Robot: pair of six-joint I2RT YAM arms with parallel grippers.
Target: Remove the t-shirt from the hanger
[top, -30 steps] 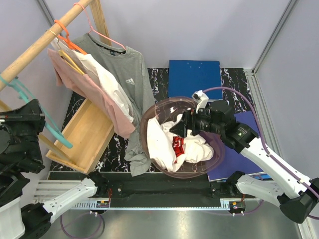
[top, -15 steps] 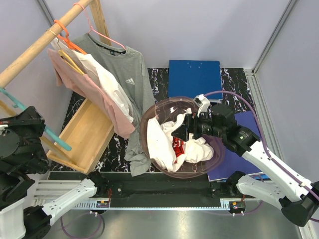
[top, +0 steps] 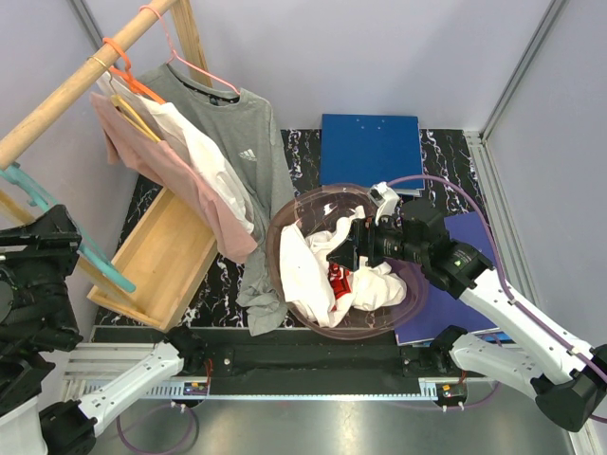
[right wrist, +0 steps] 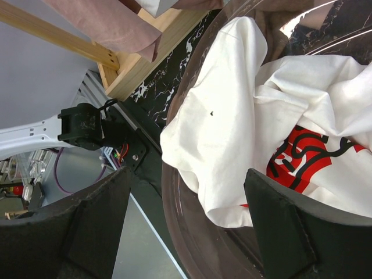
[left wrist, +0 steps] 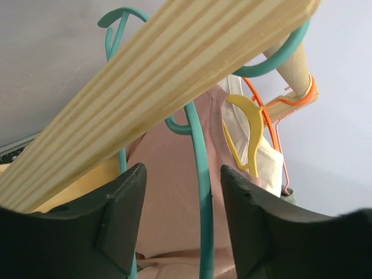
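The white t-shirt (top: 318,270) with red print lies crumpled in the clear round bowl (top: 285,220), in the middle of the top view. It is off the hanger (all of it lies inside the bowl's rim).

The right gripper (top: 346,248) hangs just above the shirt. In its wrist view, its two fingers (right wrist: 99,226) stand wide apart over the white cloth and hold nothing.

The teal hanger (top: 90,251) is far off at the left edge of the top view, under the wooden pole (top: 85,81). Its hook curls by the pole. The left gripper (left wrist: 183,224) is there too. In its wrist view, the fingers are spread, and the hanger's thin teal bar (left wrist: 203,174) runs between them without touching either one.

More shirts hang on the pole in the upper left: a pink shirt (top: 171,171) and a grey shirt (top: 237,133). A yellow hanger (left wrist: 250,128) and an orange hanger (left wrist: 273,122) show by them. A wooden tray (top: 166,251) sits below the shirts. A blue folder (top: 368,147) lies behind the bowl.
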